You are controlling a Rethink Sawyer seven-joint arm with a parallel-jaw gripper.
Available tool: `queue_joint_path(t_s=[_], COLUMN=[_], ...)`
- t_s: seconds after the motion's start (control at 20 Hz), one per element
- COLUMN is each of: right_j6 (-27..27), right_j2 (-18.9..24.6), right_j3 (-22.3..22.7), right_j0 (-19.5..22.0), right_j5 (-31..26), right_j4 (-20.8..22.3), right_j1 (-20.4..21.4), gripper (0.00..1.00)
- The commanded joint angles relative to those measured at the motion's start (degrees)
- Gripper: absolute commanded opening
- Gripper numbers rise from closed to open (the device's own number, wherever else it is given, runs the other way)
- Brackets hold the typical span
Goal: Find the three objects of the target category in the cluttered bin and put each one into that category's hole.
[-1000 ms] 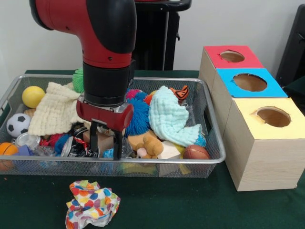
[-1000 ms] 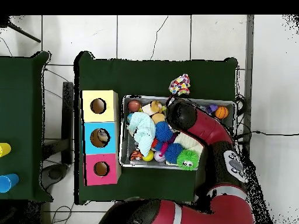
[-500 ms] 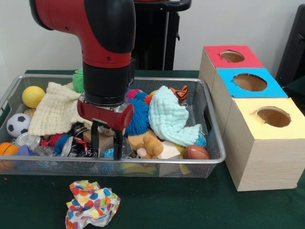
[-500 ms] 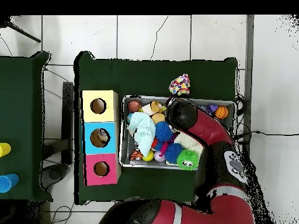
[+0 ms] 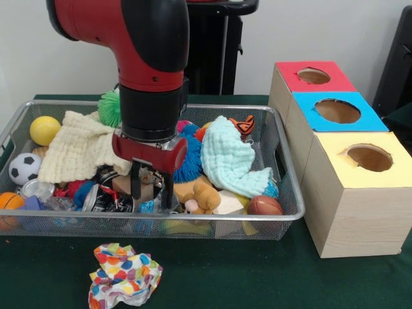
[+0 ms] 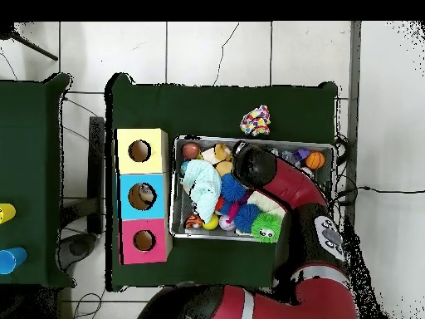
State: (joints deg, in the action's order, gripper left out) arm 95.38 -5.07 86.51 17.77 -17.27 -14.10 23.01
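Note:
A wire mesh bin [image 5: 193, 219] holds mixed toys. My gripper [image 5: 152, 189] hangs open, low in the bin's front middle. Its fingers [image 5: 136, 185] straddle a wooden block [image 5: 143, 191] and some crinkled wrapping. Around it lie a blue spiky ball [image 5: 188, 156], a tan teddy bear [image 5: 200, 193], a mint cloth [image 5: 233, 161] and a cream cloth [image 5: 76, 146]. Balls show too: yellow [image 5: 44, 129], soccer [image 5: 24, 168], small basketball [image 5: 9, 201] and brown football [image 5: 264, 206]. Overhead, the arm [image 6: 278, 179] covers the gripper and the bin's [image 6: 173, 188] middle.
Three boxes with round holes stand beside the bin: red top [image 5: 313, 76], blue top [image 5: 336, 110], yellow top [image 5: 367, 156]. A crumpled multicoloured cloth [image 5: 124, 273] lies on the green table in front of the bin. A green spiky ball [image 5: 110, 107] sits at the bin's back.
In the front view, the arm and gripper have shifted a little to the right inside the bin. The fingers keep the same spread. No toy has visibly moved.

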Motion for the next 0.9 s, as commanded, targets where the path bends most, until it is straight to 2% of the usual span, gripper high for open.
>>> queue_joint_path(t_s=[0.05,0.25,0.45,0.6,0.9], right_j6=[8.2,7.1,5.7,4.2,4.2], right_j2=[2.3,2.6,2.4,2.8,5.8], right_j3=[6.9,7.5,6.6,4.6,1.9], right_j0=[-0.7,0.0,0.2,1.0,3.6], right_j5=[-1.0,-2.3,-2.9,-1.2,6.1], right_j4=[2.4,2.3,3.0,4.0,5.3], right_j1=[-0.3,0.7,-0.5,-3.8,-9.5], gripper=[1.00,1.00,1.00,1.00,1.00])
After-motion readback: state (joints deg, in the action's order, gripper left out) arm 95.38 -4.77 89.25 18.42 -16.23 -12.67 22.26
